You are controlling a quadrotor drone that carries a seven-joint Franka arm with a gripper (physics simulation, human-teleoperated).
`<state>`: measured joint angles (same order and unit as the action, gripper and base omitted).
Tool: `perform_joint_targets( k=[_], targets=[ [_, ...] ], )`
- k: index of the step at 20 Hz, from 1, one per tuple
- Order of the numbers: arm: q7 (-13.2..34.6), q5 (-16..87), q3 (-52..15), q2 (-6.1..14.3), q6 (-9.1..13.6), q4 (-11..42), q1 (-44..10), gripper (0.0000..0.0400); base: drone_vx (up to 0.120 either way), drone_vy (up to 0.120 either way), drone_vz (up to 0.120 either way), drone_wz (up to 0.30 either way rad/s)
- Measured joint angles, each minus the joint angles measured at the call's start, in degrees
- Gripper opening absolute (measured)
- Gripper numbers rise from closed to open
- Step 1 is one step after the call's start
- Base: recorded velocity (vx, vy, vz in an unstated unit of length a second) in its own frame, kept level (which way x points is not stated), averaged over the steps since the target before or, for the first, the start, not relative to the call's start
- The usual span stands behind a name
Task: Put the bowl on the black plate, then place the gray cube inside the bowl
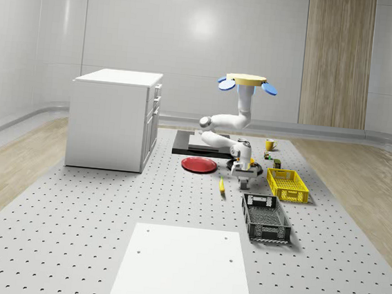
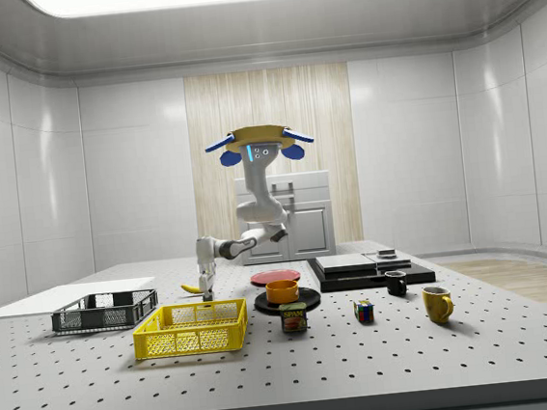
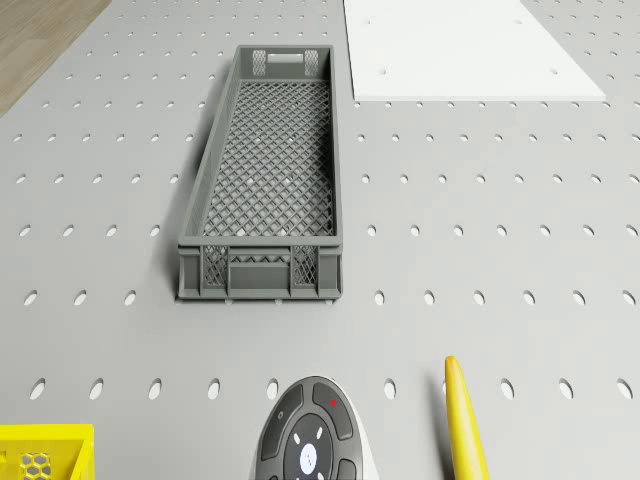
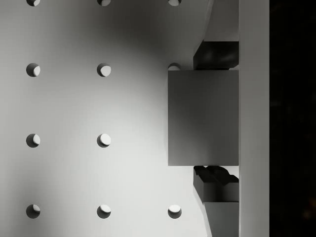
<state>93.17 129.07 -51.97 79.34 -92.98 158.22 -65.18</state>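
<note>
With the bowl [image 2: 283, 289] already on the black plate [image 2: 288, 302], your drone [image 1: 249, 82] hovers above the table [image 1: 70, 232] while the gripper [image 4: 216, 117], low beside the yellow crate [image 1: 287, 184], clamps its fingers [image 4: 216, 55] on the cube [image 4: 203, 117], ready to lift.

Cut off by the drone view's edge: banana [image 3: 464, 425], yellow crate [image 3: 45, 451] — just a corner of it. In the wrist view, gray cube [image 4: 203, 117] partly covered, pressed between dark fingertips [image 4: 216, 54]. In the whole-scene view, bowl and black plate partly hidden behind gripper [image 1: 243, 179] — cube too small to tell.
</note>
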Motion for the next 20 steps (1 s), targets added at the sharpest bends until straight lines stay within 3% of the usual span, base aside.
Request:
perform_joint_targets(
  k=[4, 7, 10, 20],
  targets=[
    [-0.2, 0.1, 0.1, -0.2, 0.2, 0.0, 0.2, 0.0266, 0.000, 0.000, 0.000, 0.000],
    [-0.3, 0.2, 0.1, -0.4, 0.3, 0.0, 0.3, 0.0337, 0.000, 0.000, 0.000, 0.000],
    [-0.4, 0.3, 0.2, -0.5, 0.5, 0.1, 0.4, 0.0370, 0.000, 0.000, 0.000, 0.000],
    [-0.9, 2.6, 2.3, -1.9, -0.5, -2.5, -0.4, 0.0398, 0.000, 0.000, 0.000, 0.000]
  ],
)
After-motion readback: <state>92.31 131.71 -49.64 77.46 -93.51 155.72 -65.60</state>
